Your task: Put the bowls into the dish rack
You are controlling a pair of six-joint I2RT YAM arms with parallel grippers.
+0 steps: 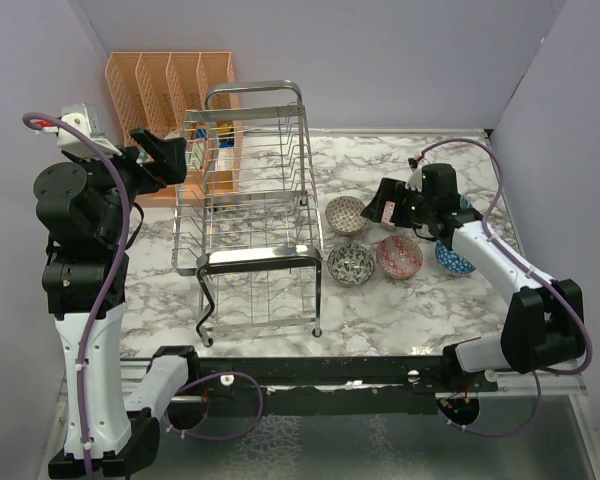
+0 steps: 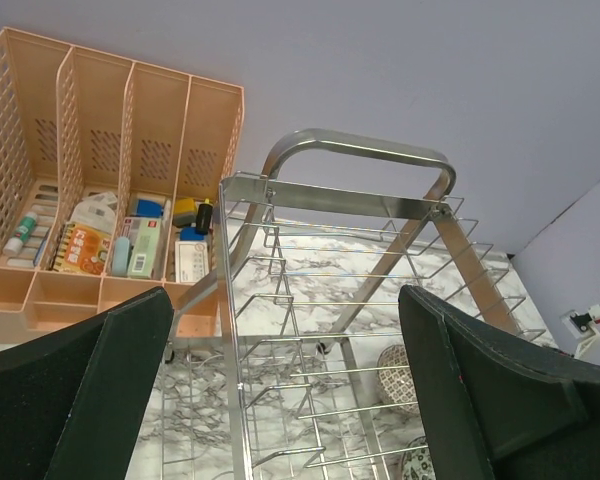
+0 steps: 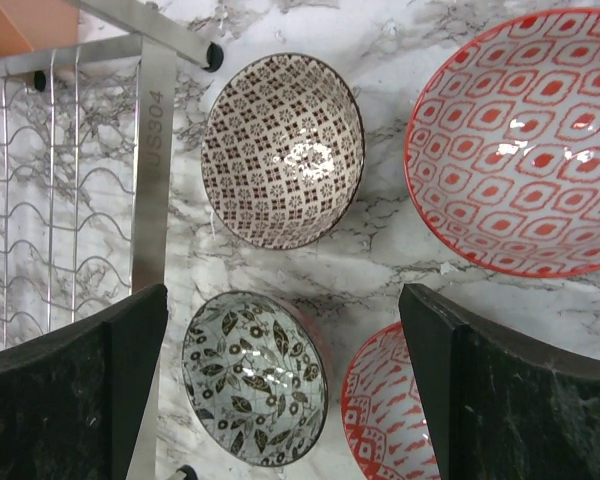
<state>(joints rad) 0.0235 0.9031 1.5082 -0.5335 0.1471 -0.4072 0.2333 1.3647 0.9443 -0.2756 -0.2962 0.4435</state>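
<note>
Bowls (image 1: 351,264) sit on the marble table (image 1: 400,305) just beneath the right gripper (image 1: 383,203), whose jaws gape wide and empty. Left gripper (image 1: 168,152), equally wide and empty, hangs raised, dish rack (image 1: 250,190) just ahead.

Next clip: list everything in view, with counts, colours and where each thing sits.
dish rack: one, chrome wire, table centre, no bowls in it
grey-beige bowl: one, right of rack, farther back
black-and-white bowl: one, right of rack, nearer
red bowls: two, red-and-white, right of those two
blue bowl: one clearly seen, far right
organizer: one, orange, back left, small supplies inside
table: one, white-grey marble
left gripper: black, open, raised beside rack
right gripper: black, open, above bowls
</note>
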